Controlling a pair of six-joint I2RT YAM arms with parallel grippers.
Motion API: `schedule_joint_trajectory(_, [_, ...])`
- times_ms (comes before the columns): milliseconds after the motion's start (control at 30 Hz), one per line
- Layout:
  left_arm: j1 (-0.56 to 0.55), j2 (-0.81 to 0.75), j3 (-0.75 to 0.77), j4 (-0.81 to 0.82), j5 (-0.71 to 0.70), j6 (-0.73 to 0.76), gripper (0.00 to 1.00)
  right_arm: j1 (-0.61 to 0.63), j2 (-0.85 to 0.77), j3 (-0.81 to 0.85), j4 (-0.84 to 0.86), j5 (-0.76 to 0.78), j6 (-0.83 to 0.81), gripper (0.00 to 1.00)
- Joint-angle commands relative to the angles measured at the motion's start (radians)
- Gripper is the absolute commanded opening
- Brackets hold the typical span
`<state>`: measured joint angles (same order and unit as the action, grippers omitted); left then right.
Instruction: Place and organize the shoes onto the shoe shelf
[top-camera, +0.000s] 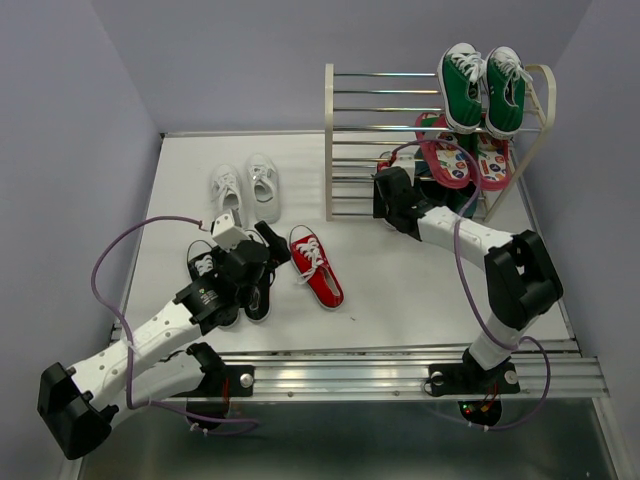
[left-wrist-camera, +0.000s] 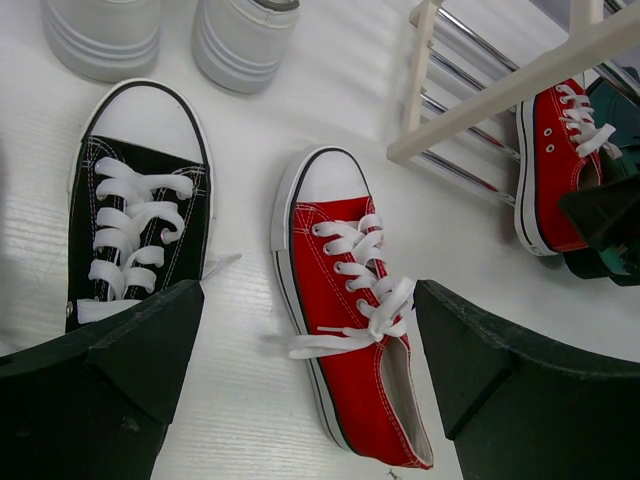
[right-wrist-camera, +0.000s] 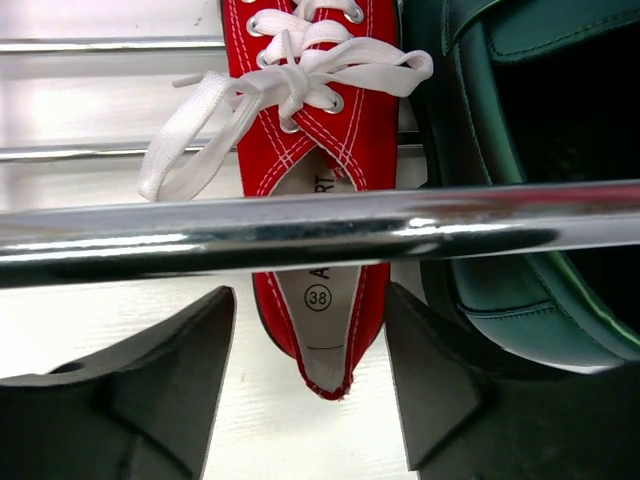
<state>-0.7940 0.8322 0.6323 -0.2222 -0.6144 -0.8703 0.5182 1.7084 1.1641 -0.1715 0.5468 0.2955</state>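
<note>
One red shoe (top-camera: 316, 268) lies on the white table, toe pointing away. My left gripper (left-wrist-camera: 310, 380) hangs open to the left of the red shoe (left-wrist-camera: 345, 330), neither finger touching it. A black shoe (left-wrist-camera: 135, 230) lies to its left, and two white shoes (top-camera: 245, 188) stand farther back. The other red shoe (right-wrist-camera: 310, 120) rests on the lowest rods of the shoe shelf (top-camera: 340, 140). My right gripper (right-wrist-camera: 310, 380) is open around its heel, with a gap on the left side. A shelf rod (right-wrist-camera: 300, 230) crosses in front of the shoe.
Green sneakers (top-camera: 480, 85) sit on the shelf's top tier, with pink flip-flops (top-camera: 450, 160) on a tier below. A dark green shoe (right-wrist-camera: 520, 200) lies right beside the shelved red shoe. A second black shoe (top-camera: 260, 295) sits under my left arm.
</note>
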Motion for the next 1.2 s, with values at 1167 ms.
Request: schedule_joint_trajectory(1167, [0.006,-0.054,-0.034,-0.106,0.039,-0.078,0.99,0.589,-0.168,-0.158,-0.139,-0.243,0.080,1.00])
